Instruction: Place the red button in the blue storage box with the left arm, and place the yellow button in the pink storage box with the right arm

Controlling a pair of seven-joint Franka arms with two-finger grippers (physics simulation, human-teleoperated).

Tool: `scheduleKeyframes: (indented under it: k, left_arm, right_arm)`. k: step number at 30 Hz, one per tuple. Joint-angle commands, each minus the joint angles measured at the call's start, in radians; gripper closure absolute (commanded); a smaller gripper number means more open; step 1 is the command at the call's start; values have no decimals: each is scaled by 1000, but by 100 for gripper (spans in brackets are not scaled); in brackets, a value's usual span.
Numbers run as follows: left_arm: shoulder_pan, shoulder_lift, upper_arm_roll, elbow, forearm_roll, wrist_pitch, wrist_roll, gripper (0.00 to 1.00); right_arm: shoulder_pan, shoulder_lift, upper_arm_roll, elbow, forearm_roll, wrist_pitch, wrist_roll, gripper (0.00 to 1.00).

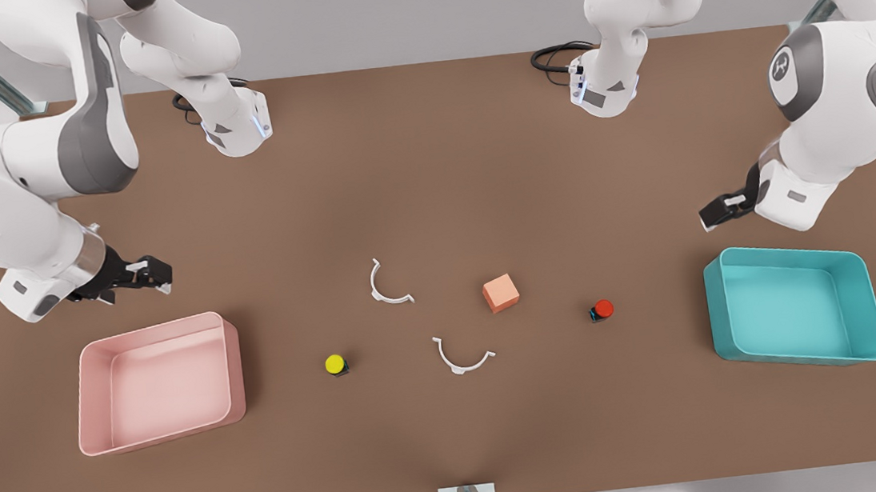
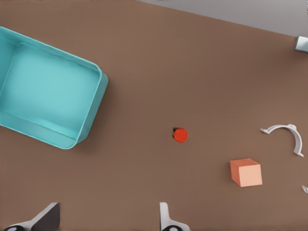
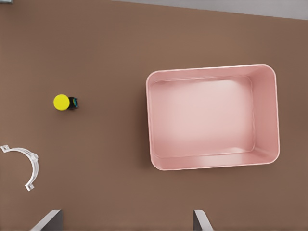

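Nearest the worktop's (image 1: 458, 453) front edge, the pink storage box (image 1: 158, 381) sat toward the front view's left end and the blue storage box (image 1: 796, 304) toward the right end, each with nothing inside and each set slightly askew to the edges; a broad strip of bare brown surface ran between them and the front edge. Between the two boxes the yellow button (image 1: 335, 363) stood on the worktop nearer the pink box, a white half-ring (image 1: 463, 356) lay near the middle, and the red button (image 1: 602, 310) stood nearer the blue box, all well apart; farther back lay a salmon cube (image 1: 500, 292) and a second half-ring (image 1: 387, 283). Behind the pink box the right gripper (image 1: 142, 276) hung above the worktop with its jaws spread wide and holding nothing; behind the blue box the left gripper (image 1: 720, 211) hung likewise, jaws apart and empty; the far half of the worktop beyond them lay bare up to the arm bases.
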Motion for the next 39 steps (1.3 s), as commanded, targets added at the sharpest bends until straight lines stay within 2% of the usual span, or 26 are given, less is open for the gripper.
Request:
scheduleKeyframes:
  k: [1,2,4,5,6,7,8,9,11,18,21,23,28,32,33,35,39]
  left_arm:
    - [-1,4,-1,0,4,36,226,0]
    - [-7,15,-2,2,-1,41,228,0]
    - [-113,99,-2,0,-4,59,229,0]
    - [-153,143,-1,-10,-2,143,229,0]
    - [-167,205,-2,-18,-7,226,267,0]
    - [-168,210,-2,-119,-12,381,315,0]
    - [-168,206,-2,-186,-12,476,315,0]
    - [-165,202,-2,-303,-12,651,315,0]
    - [-164,203,-2,-463,-13,891,314,0]
    - [-176,309,-2,-516,-13,1099,306,0]
    - [-174,352,-2,-515,-13,1109,308,0]
    - [-173,374,-1,-516,-13,1113,308,0]
    - [-168,395,-1,-515,-12,1113,311,1]
    - [-167,397,-1,-515,-12,1113,311,37]
    - [-167,398,-1,-515,-12,1113,311,41]
    - [-165,397,-1,-515,-12,1113,311,48]
    - [-165,406,-1,-516,-13,1112,309,53]
  right_arm:
    - [4,4,2,-3,3,15,17,0]
    - [9,4,9,-3,-1,25,11,0]
    - [19,5,9,-4,3,23,1,0]
    - [99,56,13,-7,0,61,3,0]
    - [217,201,9,31,-15,104,18,0]
    - [271,358,19,88,-29,231,81,0]
    - [291,439,25,92,-29,328,99,0]
    - [337,530,16,131,-29,387,152,0]
    - [340,558,2,154,-29,393,162,0]
    - [334,591,-41,152,-23,486,150,0]
    - [334,640,-29,161,-21,483,150,0]
    - [335,725,-26,287,-21,401,156,0]
    - [312,766,5,294,-21,398,156,0]
    - [288,697,28,160,-20,445,156,0]
    - [283,674,28,99,-20,508,158,0]
    - [279,688,32,97,-20,513,159,0]
    - [276,711,32,97,-20,580,161,0]
